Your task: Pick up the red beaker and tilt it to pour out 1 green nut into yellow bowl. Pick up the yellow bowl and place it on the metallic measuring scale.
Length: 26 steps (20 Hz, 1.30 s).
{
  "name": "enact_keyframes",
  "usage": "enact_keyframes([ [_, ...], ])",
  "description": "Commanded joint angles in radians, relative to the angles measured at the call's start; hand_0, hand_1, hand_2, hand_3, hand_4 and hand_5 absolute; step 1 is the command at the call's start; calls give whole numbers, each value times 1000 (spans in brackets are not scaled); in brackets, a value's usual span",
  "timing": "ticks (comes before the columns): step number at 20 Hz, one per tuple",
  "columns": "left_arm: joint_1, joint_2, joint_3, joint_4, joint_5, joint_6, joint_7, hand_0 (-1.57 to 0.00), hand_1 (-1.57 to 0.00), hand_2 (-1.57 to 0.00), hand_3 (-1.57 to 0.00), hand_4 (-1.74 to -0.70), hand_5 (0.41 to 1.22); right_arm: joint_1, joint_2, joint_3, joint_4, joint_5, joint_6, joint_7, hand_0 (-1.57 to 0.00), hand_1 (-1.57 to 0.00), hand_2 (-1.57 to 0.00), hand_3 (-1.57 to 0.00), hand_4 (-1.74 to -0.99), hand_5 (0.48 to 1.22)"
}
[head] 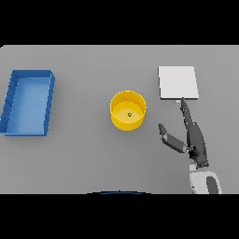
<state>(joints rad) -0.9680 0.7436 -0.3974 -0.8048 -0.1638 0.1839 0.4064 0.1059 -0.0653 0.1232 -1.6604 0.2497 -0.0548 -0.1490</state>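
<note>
Grey bench [84,158] spreads out before us, and the yellow bowl [128,110] sits near its middle, upright, with one small green nut [130,114] resting on its floor. No red beaker shows anywhere in our view, so we judge the pouring step done and the carry to the scale the step in hand.

Off to the bowl's right and a little farther back lies the metallic measuring scale [178,82], a flat pale square, apart from the bowl. At the far left stands a blue tray [9,100], well away from the action.

Our right hand [195,142] reaches in from the lower right, its fingers [186,111] straight and spread, the longest tip lying just at the scale's near edge, the thumb splayed out toward the bowl. It holds nothing. Our left hand is out of sight.

We expect the bowl to be light and stiff, with a smooth wall that may slip. We would take it across the rim or pinch the right-hand wall, and keep it level so the nut stays inside.
</note>
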Motion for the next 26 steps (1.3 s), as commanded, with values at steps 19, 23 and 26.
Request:
enact_keyframes([
  [19, 446, 87, -136, -386, 195, 215, 191, -1564, -1449, -1432, -1362, -1374, 830, 21, -6, 10, -21, 11, 0, 1, 1, 1, 1, 1, -1192, 663],
  [23, 450, 133, -143, -432, 284, 57, 203, -746, -604, -613, -577, -968, 740, 24, -8, 9, -25, 20, -8, -2, 1, 1, 1, 1, -1181, 665],
  [26, 457, 157, -145, -457, 314, 5, 193, -381, -309, -313, -295, -851, 698, 40, -8, 13, -31, 10, 4, -9, 1, 1, 1, 1, -1187, 667],
])
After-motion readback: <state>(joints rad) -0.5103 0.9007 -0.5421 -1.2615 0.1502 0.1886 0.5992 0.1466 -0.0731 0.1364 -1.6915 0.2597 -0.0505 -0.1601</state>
